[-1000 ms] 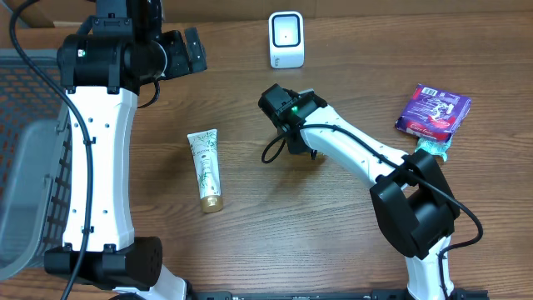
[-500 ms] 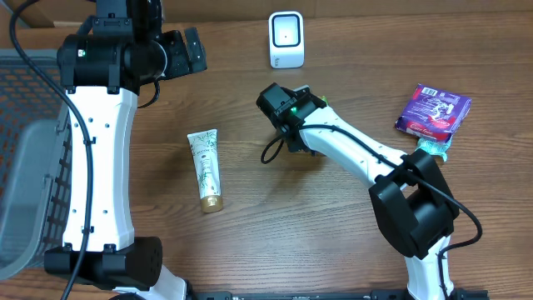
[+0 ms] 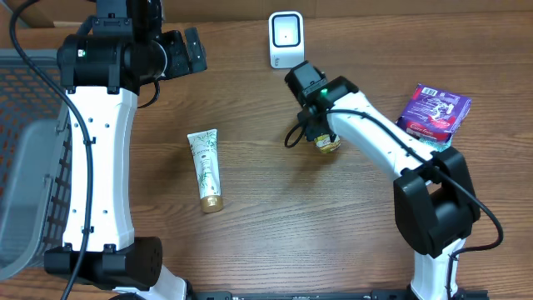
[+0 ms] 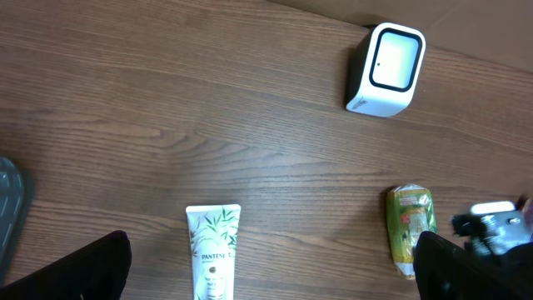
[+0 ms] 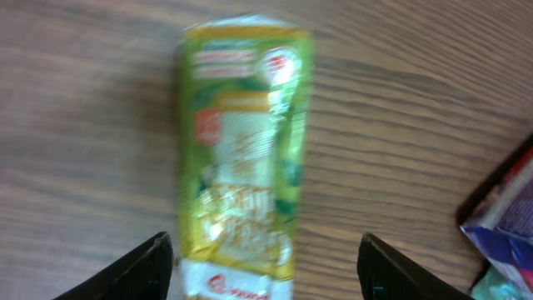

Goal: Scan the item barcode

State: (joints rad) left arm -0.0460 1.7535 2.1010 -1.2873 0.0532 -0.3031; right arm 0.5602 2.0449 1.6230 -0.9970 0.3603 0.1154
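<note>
The right gripper (image 5: 271, 271) hovers with jaws spread and empty. The green packet (image 5: 241, 158) lies flat on the table directly beneath it, with the white scanner (image 3: 286, 39) just beyond. Whether the packet has been scanned cannot be told.

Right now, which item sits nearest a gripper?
The green snack packet, just below the open right gripper; the Pantene tube and purple packet lie farther off.

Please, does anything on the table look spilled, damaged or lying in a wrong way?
Nothing looks spilled or broken. One small oddity: the purple packet at the right seems to lie partly over a teal item instead of lying alone. The green packet and the tube lie flat.
</note>
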